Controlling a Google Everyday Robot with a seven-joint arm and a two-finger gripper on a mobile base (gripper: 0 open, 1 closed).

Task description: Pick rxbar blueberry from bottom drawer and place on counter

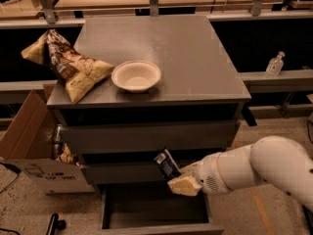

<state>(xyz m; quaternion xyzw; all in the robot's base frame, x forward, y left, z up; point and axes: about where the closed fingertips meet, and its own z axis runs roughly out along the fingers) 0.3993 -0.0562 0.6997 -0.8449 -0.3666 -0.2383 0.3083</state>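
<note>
The chip bag (68, 67) and white bowl (136, 75) sit on the left of the counter (195, 48), so its right half looks the likelier landing spot. Lower right, the gripper (181, 180) is clamped on the rxbar blueberry (166, 164), holding it tilted above the open bottom drawer (156, 212), clear of its walls for lifting.

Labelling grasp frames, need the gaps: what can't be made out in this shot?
All in the camera view:
- rxbar blueberry: lower end hidden by the gripper, which holds it above the open bottom drawer; lettering too small to read.
- Bottom drawer: right rear corner hidden by the arm; front cut off by the bottom edge.
- Cardboard box: contents too dim to identify.
- Arm: cut off by the right edge.
</note>
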